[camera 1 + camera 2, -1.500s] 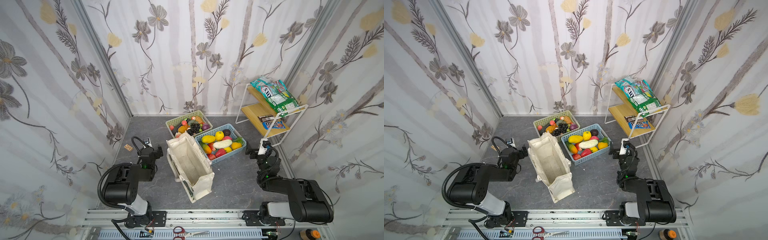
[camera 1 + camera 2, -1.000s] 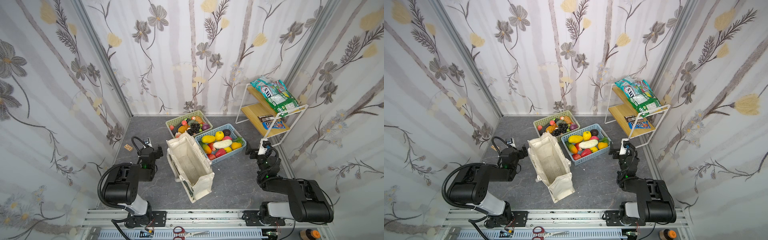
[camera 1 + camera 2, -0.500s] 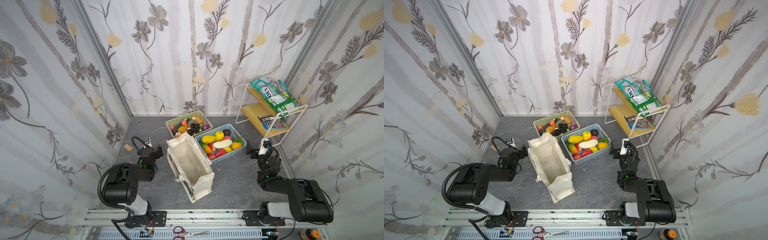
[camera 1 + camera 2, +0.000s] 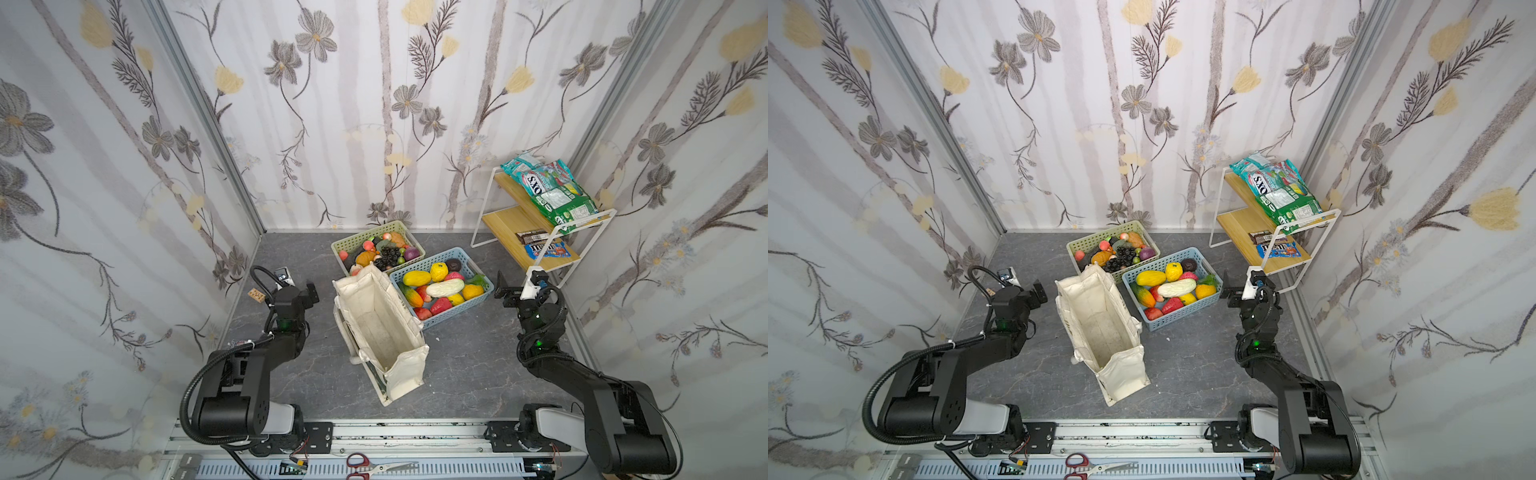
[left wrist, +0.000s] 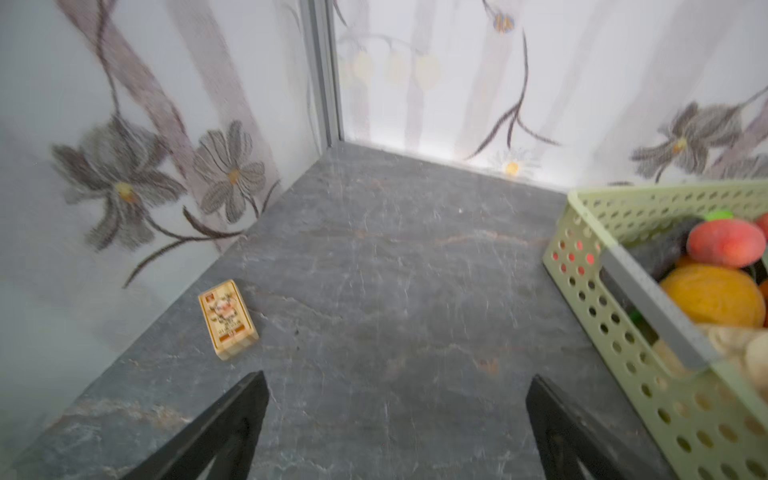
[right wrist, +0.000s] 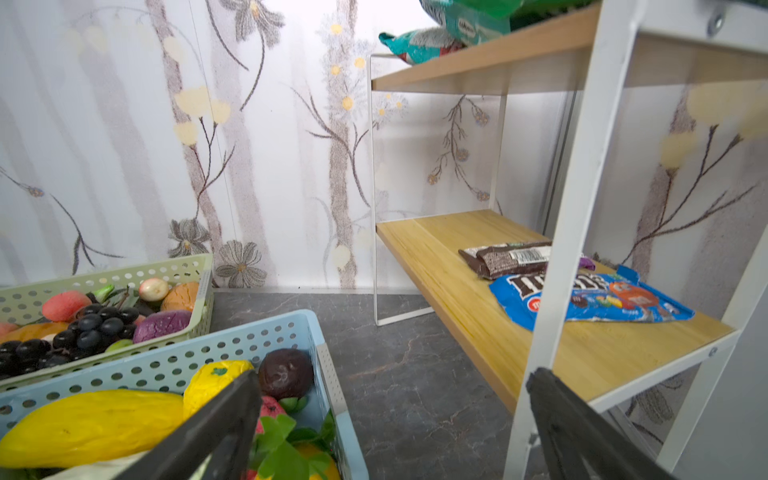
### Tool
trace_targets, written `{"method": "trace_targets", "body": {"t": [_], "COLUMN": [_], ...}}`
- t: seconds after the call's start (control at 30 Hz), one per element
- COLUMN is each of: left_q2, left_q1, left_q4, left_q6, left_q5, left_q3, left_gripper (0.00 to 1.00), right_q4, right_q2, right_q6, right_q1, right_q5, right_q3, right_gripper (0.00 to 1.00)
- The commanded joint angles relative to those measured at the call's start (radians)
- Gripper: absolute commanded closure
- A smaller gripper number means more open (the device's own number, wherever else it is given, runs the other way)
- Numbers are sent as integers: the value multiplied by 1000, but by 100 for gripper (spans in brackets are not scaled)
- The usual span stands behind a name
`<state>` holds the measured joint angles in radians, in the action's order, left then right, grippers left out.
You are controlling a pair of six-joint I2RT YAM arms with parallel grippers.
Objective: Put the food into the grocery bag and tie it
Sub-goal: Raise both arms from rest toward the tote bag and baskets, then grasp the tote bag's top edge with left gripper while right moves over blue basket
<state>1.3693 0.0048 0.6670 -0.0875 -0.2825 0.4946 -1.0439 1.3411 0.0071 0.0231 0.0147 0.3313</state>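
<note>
The grocery bag (image 4: pixel 380 332) (image 4: pixel 1100 328), a cream canvas tote, stands open at mid-floor in both top views, and its inside looks bare. The food fills two baskets behind it: grapes, a peach and an orange fruit (image 5: pixel 712 295) in the green basket (image 4: pixel 345 248), and a yellow mango (image 6: pixel 91 424), a dark fruit (image 6: pixel 285 373) and others in the blue basket (image 4: pixel 484 297). My left gripper (image 4: pixel 299 289) (image 5: pixel 397 376) hangs open over bare floor to the left of the bag. My right gripper (image 4: pixel 517 291) (image 6: pixel 392 374) is open and holds nothing, at the right end of the blue basket.
A white-framed wooden shelf rack (image 4: pixel 511 218) stands at the back right with snack packets (image 4: pixel 548 191) on top and candy packets (image 6: pixel 590 299) on the lower board. A small printed box (image 5: pixel 227 319) lies by the left wall. Scissors (image 4: pixel 374 471) rest on the front rail.
</note>
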Motion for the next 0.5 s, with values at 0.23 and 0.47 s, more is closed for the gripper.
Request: {"method": "trace_targets", "body": {"t": [0.23, 0.47], "left_q2": [-183, -205], "left_q1": [31, 4], "left_q4": [-509, -1004], "left_q6": [-130, -312], "left_q5": [-52, 47], "left_q3": [202, 441], "left_gripper": [0, 0], "right_q4": [568, 802], "right_q2": [-178, -158], "right_q6": [139, 205], "right_q1": [121, 217], "right_q5": [-102, -47], "right_q3": [214, 360], "right_gripper": [0, 2]}}
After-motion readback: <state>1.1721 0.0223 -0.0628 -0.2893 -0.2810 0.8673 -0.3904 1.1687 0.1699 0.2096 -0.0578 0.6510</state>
